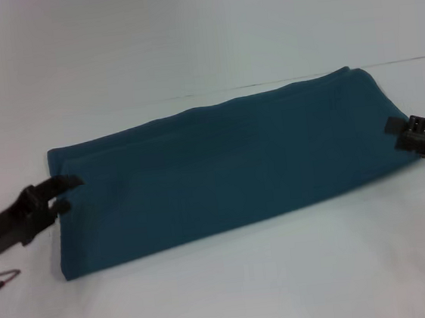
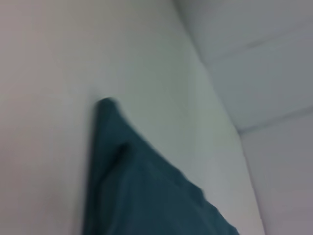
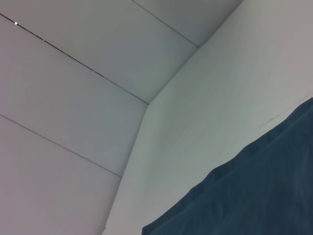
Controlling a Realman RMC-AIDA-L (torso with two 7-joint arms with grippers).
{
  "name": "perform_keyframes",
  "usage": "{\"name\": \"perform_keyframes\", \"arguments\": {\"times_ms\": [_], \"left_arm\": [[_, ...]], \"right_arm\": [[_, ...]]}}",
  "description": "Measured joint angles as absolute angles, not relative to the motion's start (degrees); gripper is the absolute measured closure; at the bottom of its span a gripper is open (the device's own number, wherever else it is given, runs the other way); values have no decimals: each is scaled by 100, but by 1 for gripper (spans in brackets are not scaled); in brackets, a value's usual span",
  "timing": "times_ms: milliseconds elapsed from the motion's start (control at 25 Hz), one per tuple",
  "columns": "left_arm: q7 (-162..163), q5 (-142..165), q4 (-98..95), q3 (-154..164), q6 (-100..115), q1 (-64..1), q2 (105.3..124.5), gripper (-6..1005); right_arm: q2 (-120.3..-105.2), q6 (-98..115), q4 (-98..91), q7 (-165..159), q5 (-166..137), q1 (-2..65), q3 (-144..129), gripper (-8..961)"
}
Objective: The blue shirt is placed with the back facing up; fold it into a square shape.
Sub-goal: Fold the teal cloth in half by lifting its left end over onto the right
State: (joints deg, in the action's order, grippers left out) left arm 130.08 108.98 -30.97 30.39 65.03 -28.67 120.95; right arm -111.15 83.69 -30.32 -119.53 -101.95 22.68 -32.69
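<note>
Between the left end effector (image 1: 62, 194), spread at one short edge, and the right end effector (image 1: 396, 126), fingers open, lies the dark teal-blue cotton shirt (image 1: 221, 169), a long band on the white tabletop (image 1: 227, 294). Soft, limp and light, it should be pinched at the end corners.

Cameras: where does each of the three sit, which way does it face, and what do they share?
Head view: high on the robot, facing forward and down at the long, folded dark teal-blue cotton shirt on the white table; left gripper at its left end, right gripper at its right end.
Left wrist view: close over one pointed end of the shirt; no robot parts.
Right wrist view: shirt edge, table and wall panels; no robot parts.
Shared: the shirt and table.
</note>
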Motion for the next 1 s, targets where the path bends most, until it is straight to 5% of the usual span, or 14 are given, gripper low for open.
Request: {"name": "perform_keyframes", "arguments": {"times_ms": [440,1000], "left_arm": [[13286,11893,-3870,3247,6765,-3121,11904,325],[12505,12178,-3887,3776,5942,-3208,12016,302]], "right_arm": [[-11081,8358,-3032,-11951,-10196,2223,-3276,164],[-11065,8358,-3032,-11936,-10196,2169,-3269,164]]}}
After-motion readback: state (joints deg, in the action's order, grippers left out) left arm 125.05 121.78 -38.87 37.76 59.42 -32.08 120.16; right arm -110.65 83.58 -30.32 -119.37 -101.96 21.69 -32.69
